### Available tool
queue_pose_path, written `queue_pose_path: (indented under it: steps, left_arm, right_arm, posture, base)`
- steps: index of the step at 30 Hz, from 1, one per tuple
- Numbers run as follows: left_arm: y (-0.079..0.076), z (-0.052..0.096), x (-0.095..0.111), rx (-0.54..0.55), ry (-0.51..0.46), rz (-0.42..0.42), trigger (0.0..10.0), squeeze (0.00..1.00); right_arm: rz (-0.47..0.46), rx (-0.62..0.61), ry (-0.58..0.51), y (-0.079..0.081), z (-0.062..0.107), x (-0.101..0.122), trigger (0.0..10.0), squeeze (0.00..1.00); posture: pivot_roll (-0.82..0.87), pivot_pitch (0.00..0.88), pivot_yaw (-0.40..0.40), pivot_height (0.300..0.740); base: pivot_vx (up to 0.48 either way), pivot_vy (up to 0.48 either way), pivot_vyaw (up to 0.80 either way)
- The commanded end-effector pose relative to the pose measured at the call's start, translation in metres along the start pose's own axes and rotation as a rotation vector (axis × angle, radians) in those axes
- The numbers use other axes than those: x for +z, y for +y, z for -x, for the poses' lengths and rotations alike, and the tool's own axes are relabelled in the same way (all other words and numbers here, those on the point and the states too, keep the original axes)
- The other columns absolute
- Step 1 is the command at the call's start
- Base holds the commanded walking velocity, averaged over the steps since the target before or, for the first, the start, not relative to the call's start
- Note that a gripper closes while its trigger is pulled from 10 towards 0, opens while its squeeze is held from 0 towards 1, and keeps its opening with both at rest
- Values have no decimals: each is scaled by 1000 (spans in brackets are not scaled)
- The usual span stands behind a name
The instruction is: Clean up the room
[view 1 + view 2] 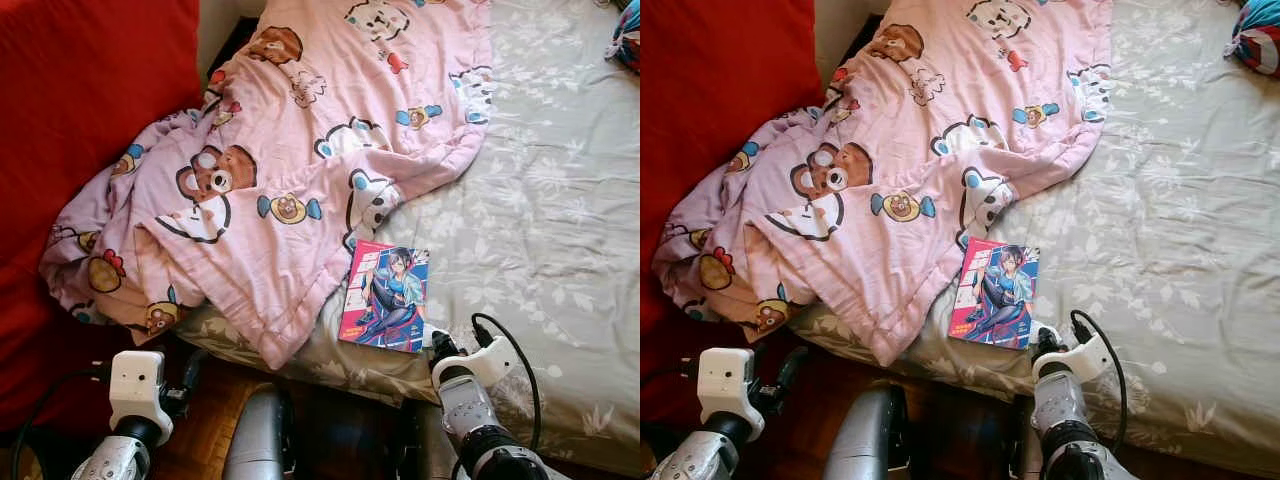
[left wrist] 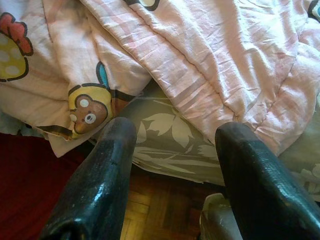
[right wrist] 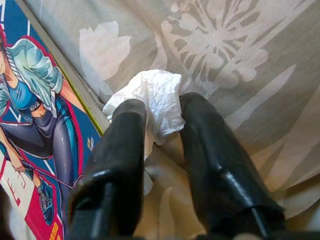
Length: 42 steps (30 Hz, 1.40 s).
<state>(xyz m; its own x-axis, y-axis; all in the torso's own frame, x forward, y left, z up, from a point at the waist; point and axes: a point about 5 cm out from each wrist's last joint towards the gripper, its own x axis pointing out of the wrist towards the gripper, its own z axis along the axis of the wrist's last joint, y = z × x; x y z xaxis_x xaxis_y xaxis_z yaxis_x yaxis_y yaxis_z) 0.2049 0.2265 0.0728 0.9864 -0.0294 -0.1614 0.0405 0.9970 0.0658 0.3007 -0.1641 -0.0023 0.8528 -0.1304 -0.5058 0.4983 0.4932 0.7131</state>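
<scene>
A crumpled white tissue (image 3: 159, 97) lies on the grey leaf-patterned bed sheet (image 1: 560, 200), right beside a comic book (image 1: 385, 295) with a blue-haired figure on its cover. My right gripper (image 3: 162, 112) is down at the bed's near edge, shut on the tissue, which is pinched between its two fingers. A pink blanket (image 1: 290, 150) printed with bears is bunched over the left half of the bed and hangs off the edge. My left gripper (image 2: 175, 137) is open with nothing in it, low beside the bed edge under the blanket's hanging corner.
A big red cushion or sofa (image 1: 80, 120) stands along the left. At the far right corner of the bed lies a colourful bundle (image 1: 625, 35). Wooden floor (image 1: 210, 420) runs below the bed edge, between my arms.
</scene>
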Motion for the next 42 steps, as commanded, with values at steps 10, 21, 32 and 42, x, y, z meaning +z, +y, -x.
queue_pose_path:
  steps: [10,21,32,42]
  left_arm:
    - [2,5,-5,11,38,-3,10000,0]
    - [0,1,-7,-4,43,-28,10000,0]
    - [-4,-22,-3,22,1,-7,10000,0]
    - [-7,-27,-12,93,-5,81,10000,0]
  right_arm:
    - [27,-31,56,-10,4,-14,0,0]
    - [70,3,29,-3,2,-8,0,0]
    - [343,88,-120,14,1,11,0,0]
    - [699,257,-336,6,27,25,4353,0]
  posture:
    - [171,314,79,632]
    - [166,294,77,632]
    - [120,236,50,632]
    - [75,208,7,632]
  base:
    - [0,0,0]
    - [0,0,0]
    - [0,0,0]
    - [0,0,0]
